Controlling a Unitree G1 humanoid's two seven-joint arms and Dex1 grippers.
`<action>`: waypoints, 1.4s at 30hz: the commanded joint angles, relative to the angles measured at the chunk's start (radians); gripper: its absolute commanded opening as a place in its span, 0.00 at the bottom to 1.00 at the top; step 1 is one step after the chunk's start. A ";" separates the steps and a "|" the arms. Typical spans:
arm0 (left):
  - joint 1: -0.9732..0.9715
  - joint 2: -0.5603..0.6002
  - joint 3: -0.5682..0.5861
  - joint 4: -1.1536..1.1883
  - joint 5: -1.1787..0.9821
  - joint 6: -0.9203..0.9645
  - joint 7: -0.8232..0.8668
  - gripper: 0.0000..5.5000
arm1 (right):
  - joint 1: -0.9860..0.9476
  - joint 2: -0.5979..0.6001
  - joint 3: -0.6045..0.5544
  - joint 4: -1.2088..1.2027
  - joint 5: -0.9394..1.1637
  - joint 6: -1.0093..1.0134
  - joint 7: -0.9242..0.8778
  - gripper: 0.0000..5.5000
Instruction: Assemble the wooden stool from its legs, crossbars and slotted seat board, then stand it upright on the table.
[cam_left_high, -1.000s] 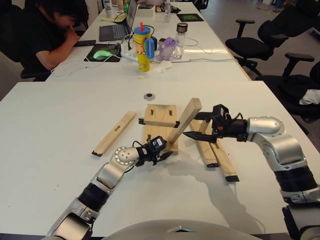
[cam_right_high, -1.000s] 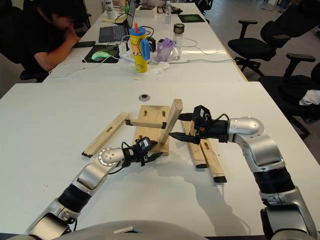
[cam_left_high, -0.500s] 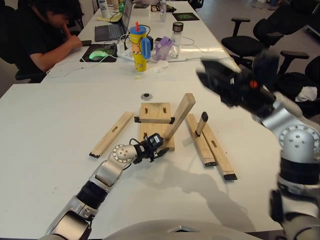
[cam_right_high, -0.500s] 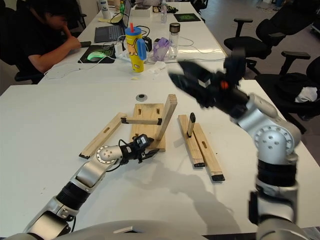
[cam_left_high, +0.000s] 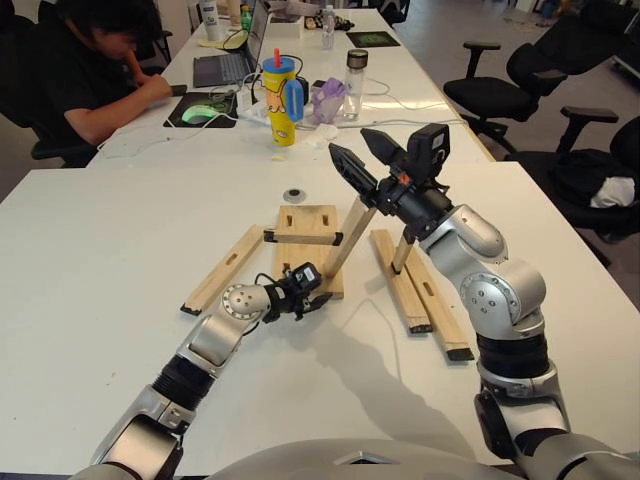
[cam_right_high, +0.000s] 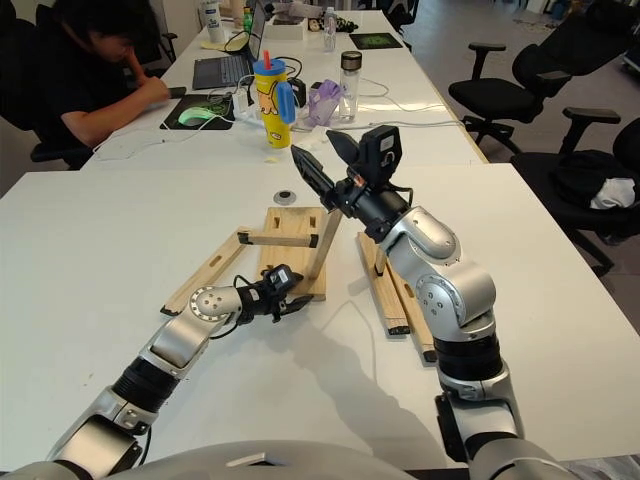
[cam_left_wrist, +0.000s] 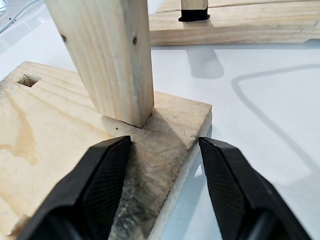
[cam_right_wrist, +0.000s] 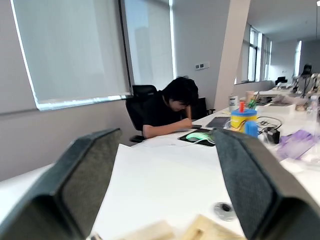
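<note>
**Seat board flat, one leg slanting out of it**

The white table (cam_left_high: 100, 330) carries the pale, grainy seat board (cam_left_high: 303, 262), lying flat mid-table. A square-cut wooden leg (cam_left_high: 347, 242) leans up from the board's near end. The right gripper (cam_left_high: 352, 146) hangs spread and empty above the leg, hiding its top. The left gripper (cam_left_wrist: 165, 148) sits low, its ribbed jaws parted astride the board's near corner; whether they touch it is unclear.

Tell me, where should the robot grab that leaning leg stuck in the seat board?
Probably its upper half, coming from above and the robot's right. The leg leans with its foot in the seat board, and a crossbar joins its left side, so the right side and top are free. The open right gripper hovers there.
</note>
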 joint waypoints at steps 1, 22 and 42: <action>0.085 0.026 -0.016 0.106 0.037 0.114 0.009 0.46 | -0.128 -0.001 -0.274 0.032 0.175 -0.057 -0.084 0.61; 0.136 -0.003 0.027 0.078 -0.016 0.081 -0.007 0.46 | 0.375 -0.449 -0.123 0.124 -0.199 0.349 0.133 0.61; 0.113 -0.044 -0.008 0.039 -0.093 0.115 -0.040 0.46 | 0.372 -0.439 -0.021 0.161 -0.361 0.424 0.186 0.61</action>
